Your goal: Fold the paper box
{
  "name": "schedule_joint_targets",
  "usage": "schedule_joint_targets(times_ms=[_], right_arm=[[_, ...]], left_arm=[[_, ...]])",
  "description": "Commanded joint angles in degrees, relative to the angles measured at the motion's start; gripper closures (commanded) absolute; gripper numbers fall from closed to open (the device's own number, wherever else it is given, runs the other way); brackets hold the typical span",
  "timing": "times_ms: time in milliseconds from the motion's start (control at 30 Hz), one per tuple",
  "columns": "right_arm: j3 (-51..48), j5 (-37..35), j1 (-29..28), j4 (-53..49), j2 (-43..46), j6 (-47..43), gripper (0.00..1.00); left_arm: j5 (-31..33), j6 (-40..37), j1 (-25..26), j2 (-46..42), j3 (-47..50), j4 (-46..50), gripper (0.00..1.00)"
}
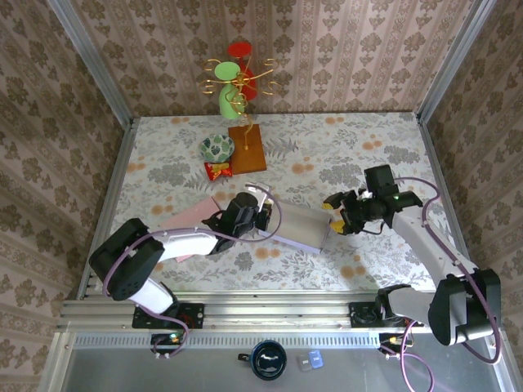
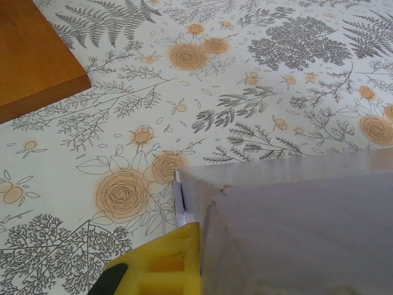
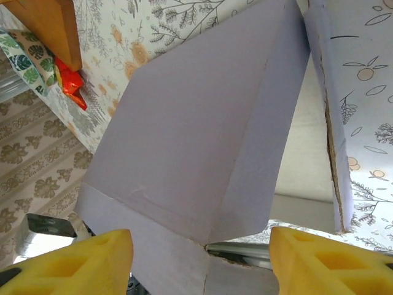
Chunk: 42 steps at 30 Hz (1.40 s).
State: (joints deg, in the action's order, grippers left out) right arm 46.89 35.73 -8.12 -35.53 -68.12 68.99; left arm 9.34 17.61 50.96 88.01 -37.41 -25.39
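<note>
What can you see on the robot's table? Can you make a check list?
Surface: flowery tablecloth, flat.
Job's things: lilac paper box, partly folded, between the arms; pink sheet under the left arm.
Clutter: bowl, red packet, stand holding a green cup, all at the back.
Grippers: left gripper shut on the box's edge; right gripper open around a flap.
Cables: purple cable looped on each arm.
Surroundings: wallpapered walls; dark mug below the table.

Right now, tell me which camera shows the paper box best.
Right wrist: the paper box sits close, its panels, creases and flaps plain. Top external shows it end to end but small; left wrist catches one corner.
</note>
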Motion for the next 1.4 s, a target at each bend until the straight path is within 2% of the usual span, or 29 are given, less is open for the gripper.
schedule_joint_targets(times_ms=[0,200,467,900,1067,1300,1367], right_arm=[[-1.9,3.0,0.2,1.4,-0.9,-1.0,0.45],[-3.1,4.0,0.2,2.1,-2.1,-2.9,0.49],[-5.4,3.2,0.2,2.0,-4.1,-6.5,0.50],[-6.5,2.4,0.3,1.2,-6.2,-11.6,0.44],[-6.3,2.1,0.2,0.9,-6.8,-13.3,0.41],[-5.8,1.3,0.2,-0.6,-8.2,-16.6,0.40],[-5.4,0.5,0.2,-1.5,-8.6,-18.3,0.40]], left_arm=[[1.0,1.4,1.1,0.0,1.6,1.1,0.98],[1.7,2.6,1.6,-0.5,2.3,2.7,0.94],[0.7,4.6,2.1,-2.2,3.5,6.0,0.84],[-0.1,8.3,3.4,-8.7,4.3,16.4,0.62],[0.3,9.6,4.2,-14.1,5.5,21.4,0.59],[-0.8,14.5,4.8,-26.8,6.9,30.6,0.57],[-0.4,17.0,4.8,-30.5,6.2,34.4,0.52]])
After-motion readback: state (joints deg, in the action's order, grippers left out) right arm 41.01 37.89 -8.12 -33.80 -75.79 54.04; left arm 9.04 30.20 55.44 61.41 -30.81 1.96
